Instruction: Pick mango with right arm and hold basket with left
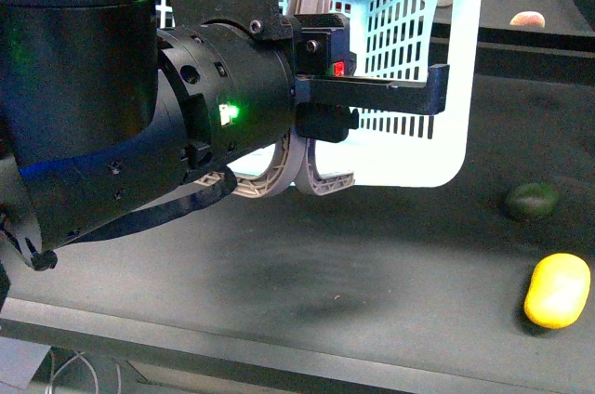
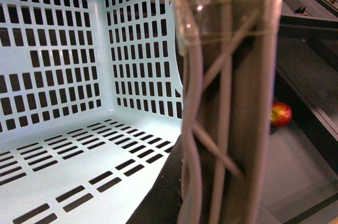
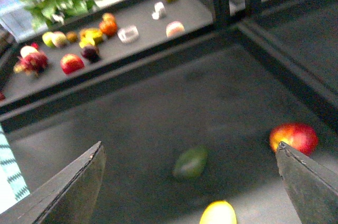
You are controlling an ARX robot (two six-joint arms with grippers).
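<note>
The mango (image 1: 558, 290), bright yellow and oblong, lies on the dark table at the front right. In the right wrist view the mango (image 3: 217, 213) shows at the picture's edge, between and below the wide-apart jaws of my open right gripper (image 3: 190, 149), which hangs above the table and holds nothing. The light-blue slotted basket (image 1: 409, 41) stands at the back centre. My left gripper (image 1: 297, 176) is shut on the basket's grey-brown hoop handles (image 2: 227, 102), which fill the left wrist view in front of the basket's inside wall (image 2: 53, 76). The right arm does not show in the front view.
A dark green fruit (image 1: 532, 200) lies just behind the mango and shows as the green fruit (image 3: 191, 161) under my right gripper. A red-yellow apple (image 3: 294, 137) sits beside one right fingertip. A raised shelf (image 3: 142, 18) behind the table carries several fruits.
</note>
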